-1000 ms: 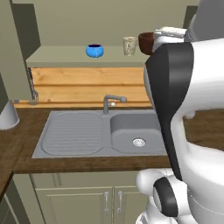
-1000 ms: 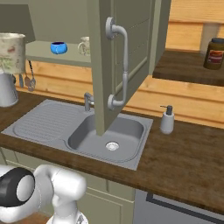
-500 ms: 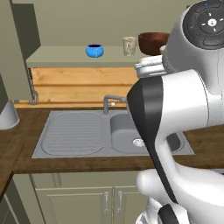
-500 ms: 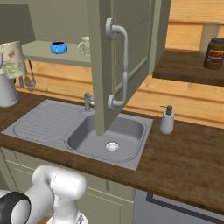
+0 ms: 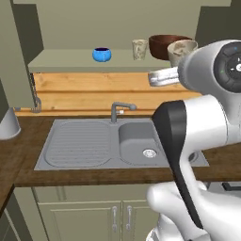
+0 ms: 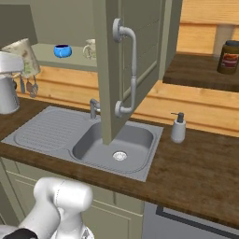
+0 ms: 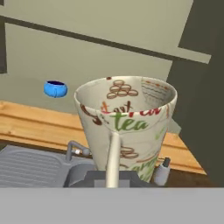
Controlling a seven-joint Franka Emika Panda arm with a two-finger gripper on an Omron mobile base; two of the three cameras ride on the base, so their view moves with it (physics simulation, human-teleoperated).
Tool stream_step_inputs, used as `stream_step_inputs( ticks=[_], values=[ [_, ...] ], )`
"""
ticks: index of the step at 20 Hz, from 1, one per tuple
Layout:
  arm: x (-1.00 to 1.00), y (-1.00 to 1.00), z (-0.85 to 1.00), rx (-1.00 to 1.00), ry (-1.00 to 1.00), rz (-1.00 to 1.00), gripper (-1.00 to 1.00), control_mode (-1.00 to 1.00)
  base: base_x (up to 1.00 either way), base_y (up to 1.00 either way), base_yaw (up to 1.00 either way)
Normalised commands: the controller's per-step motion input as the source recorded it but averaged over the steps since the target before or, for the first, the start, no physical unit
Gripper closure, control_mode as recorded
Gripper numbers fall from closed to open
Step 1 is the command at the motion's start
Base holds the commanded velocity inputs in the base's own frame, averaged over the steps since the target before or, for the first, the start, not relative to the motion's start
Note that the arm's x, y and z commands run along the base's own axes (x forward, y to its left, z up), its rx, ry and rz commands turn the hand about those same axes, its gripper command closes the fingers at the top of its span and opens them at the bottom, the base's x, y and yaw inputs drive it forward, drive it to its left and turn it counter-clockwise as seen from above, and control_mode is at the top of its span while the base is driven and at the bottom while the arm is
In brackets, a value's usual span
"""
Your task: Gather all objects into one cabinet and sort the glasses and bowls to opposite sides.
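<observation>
Carrying the held glass toward the open cabinet calls for keeping it upright and lifting its base clear of the pale shelf edge before moving inward. Judging by the layout, it belongs beside the other glass, which stands at about nine o'clock from the brown bowl; the blue bowl sits well apart, further toward nine o'clock. Approaching slowly should avoid knocking the standing glass or the open door. The gripper is clamped tight on the glass's handle.
</observation>
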Motion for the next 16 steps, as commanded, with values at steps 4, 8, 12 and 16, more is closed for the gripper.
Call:
stream_step_inputs(
  ticks=[4,8,12,16],
  values=[
    [0.42,0.00,0.32,0.00,-0.15,0.11,1.00,-1.00,0.00,0.00,0.00],
    [0.46,0.04,-0.28,0.03,0.04,0.11,1.00,-1.00,0.00,0.00,0.00],
    [0.79,-0.04,-0.03,0.11,0.00,0.04,1.00,-1.00,0.00,0.00,0.00],
    [0.68,0.12,-0.08,0.02,0.04,0.08,1.00,-1.00,0.00,0.00,0.00]
  ],
)
